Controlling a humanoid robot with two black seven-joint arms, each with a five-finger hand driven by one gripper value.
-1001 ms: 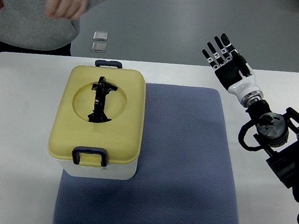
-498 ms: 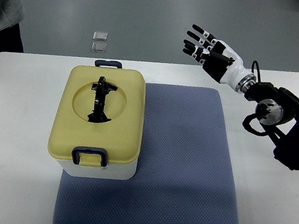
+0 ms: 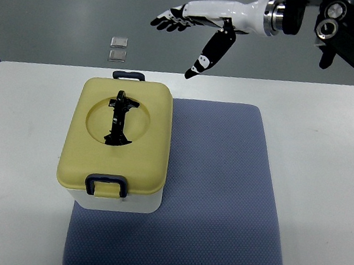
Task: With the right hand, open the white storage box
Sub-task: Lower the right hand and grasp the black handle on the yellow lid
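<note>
Top view: we are holding our right hand (image 3: 203,19) with fingers spread and empty beyond the table's far edge, while the storage box (image 3: 117,144) is sitting lid-closed on the blue mat (image 3: 221,191), below-left of the fingertips, its long axis running near to far.

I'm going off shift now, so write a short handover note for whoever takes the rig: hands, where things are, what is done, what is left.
Right robot hand: open, fingers spread, raised beyond the table's far edge, touching nothing. Left robot hand: not in view.
Storage box: white body, yellow lid, on the left part of the blue mat on the white table.
Done: nothing on the box; the lid is on, and the dark latches at its near and far ends and the black handle are untouched.
Left: bring the right hand to the box and open it.
</note>
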